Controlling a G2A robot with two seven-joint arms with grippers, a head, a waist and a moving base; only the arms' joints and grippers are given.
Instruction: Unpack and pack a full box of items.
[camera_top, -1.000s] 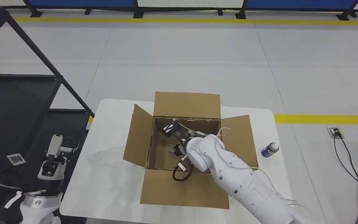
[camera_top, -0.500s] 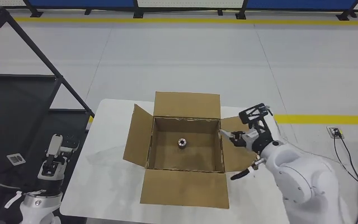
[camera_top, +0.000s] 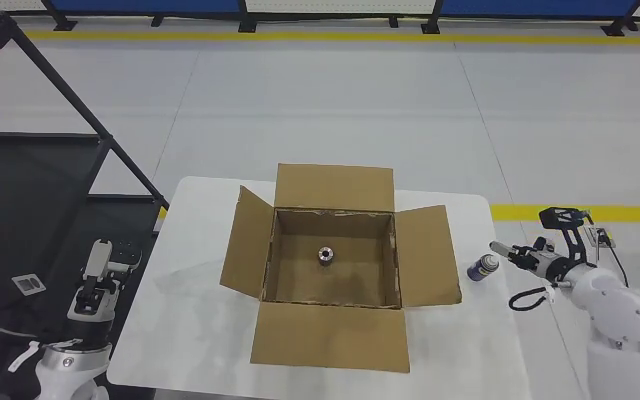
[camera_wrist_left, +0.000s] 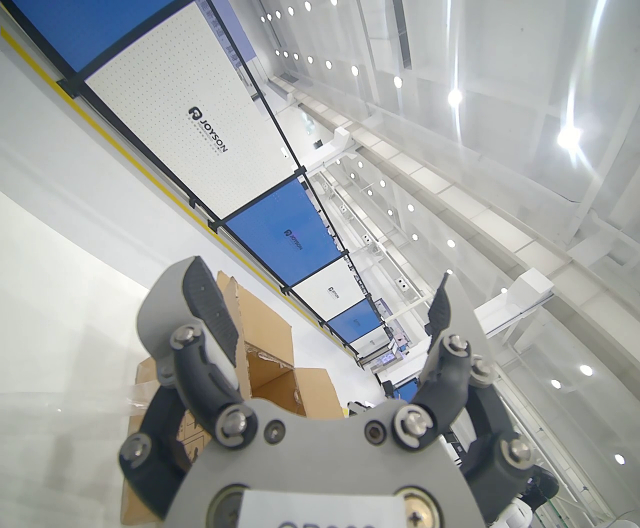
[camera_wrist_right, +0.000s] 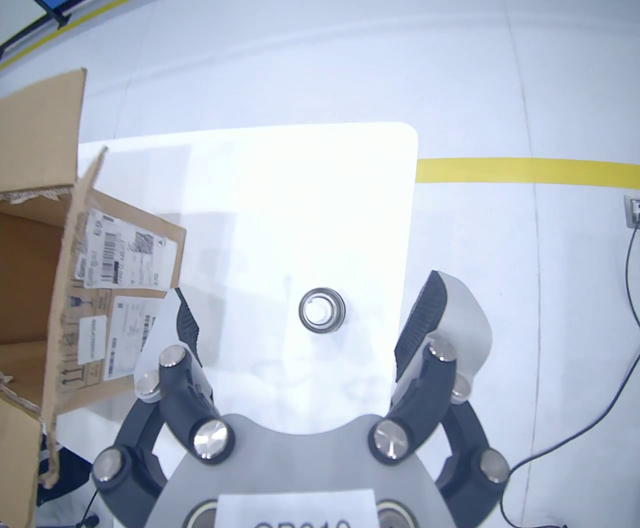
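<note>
An open cardboard box (camera_top: 335, 188) stands in the middle of the white table (camera_top: 200, 300), and one small round item (camera_top: 325, 255) lies on its floor. A small can with a blue body (camera_top: 484, 266) stands upright on the table to the right of the box. From above, the same can (camera_wrist_right: 322, 310) shows its silver top. My right gripper (camera_top: 520, 238) hangs open just past the table's right edge, beside the can. In its wrist view the right gripper (camera_wrist_right: 308, 295) holds nothing. My left gripper (camera_top: 108, 258) is off the table's left side. The left gripper (camera_wrist_left: 322, 277) is open, empty and tilted upward.
The box's right flap (camera_wrist_right: 125, 260), with labels on it, lies folded out toward the can. A dark frame structure (camera_top: 60, 180) stands to the left of the table. A black cable (camera_wrist_right: 590, 420) runs over the floor on the right.
My right arm has pulled out of the box and swung right, past the can to the table's right edge. The small round item in the box is now uncovered. The left arm has not moved.
</note>
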